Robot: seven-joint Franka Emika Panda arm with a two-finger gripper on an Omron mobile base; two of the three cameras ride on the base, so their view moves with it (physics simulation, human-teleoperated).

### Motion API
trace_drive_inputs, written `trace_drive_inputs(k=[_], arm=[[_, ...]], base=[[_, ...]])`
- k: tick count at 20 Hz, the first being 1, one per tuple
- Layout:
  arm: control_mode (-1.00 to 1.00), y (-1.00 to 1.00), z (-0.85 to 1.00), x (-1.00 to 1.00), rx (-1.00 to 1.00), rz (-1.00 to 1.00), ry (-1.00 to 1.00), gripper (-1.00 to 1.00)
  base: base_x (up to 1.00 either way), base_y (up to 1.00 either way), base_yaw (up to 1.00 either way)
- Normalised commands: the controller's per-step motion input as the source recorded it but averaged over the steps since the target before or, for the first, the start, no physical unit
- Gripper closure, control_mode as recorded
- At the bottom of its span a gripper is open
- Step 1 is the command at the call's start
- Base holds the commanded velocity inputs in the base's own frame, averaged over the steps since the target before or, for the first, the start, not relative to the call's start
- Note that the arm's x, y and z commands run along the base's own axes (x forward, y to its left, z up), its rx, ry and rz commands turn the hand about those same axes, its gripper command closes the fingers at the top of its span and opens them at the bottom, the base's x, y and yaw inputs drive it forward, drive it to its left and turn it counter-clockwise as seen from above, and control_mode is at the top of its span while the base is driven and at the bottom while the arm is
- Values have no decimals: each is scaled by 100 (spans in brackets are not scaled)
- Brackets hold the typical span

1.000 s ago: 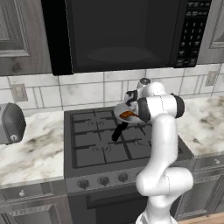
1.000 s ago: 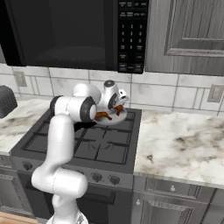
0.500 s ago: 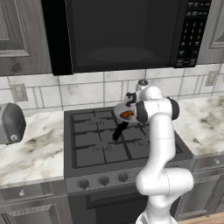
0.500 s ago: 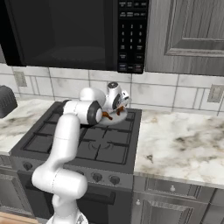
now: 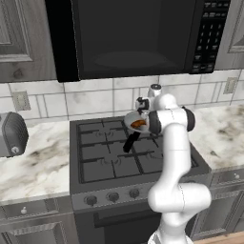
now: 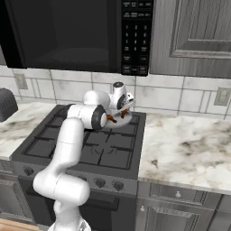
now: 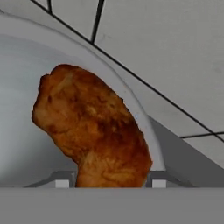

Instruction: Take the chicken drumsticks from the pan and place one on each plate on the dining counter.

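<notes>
Chicken drumstick (image 7: 94, 131), reddish-brown and glossy, lies inside the pan (image 7: 26, 127) against its curved grey rim, its thick end pointing away from the hand and its narrower end running down between the two finger tips (image 7: 62, 180). One tip stands just to the left of the meat and the other just to its right, each very near it, though whether they actually touch or press on it cannot be told. The jaws stand narrow, about as far apart as the drumstick is wide.

From the left base view the pan (image 5: 135, 122) sits on the far right burner of the black gas stove (image 5: 102, 157), its black handle (image 5: 131, 141) reaching toward the near side, with brown meat (image 5: 139, 124) showing in it. The gripper (image 5: 141, 108) hangs down over the pan's far edge. From the right base view the gripper (image 6: 122, 105) is down in the pan (image 6: 122, 119), with drumstick meat (image 6: 111, 118) just beside it. A dark toaster (image 5: 10, 135) stands on the marble worktop (image 5: 33, 167) left of the stove.
</notes>
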Motion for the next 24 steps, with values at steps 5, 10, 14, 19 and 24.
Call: trace_drive_inputs(k=[5, 10, 14, 19, 24], arm=[[-100, -16, -4, -57, 21, -2, -6, 100], [-100, -24, 25, -65, 23, -2, -16, 100], [-100, -39, 32, -100, 27, 0, -13, 100], [-100, -39, 69, -100, 26, 1, -17, 100], [-100, -12, 99, -100, 17, 9, -3, 100]], base=[[0, 0, 0], [0, 0, 0], [0, 0, 0], [0, 0, 0], [0, 0, 0]])
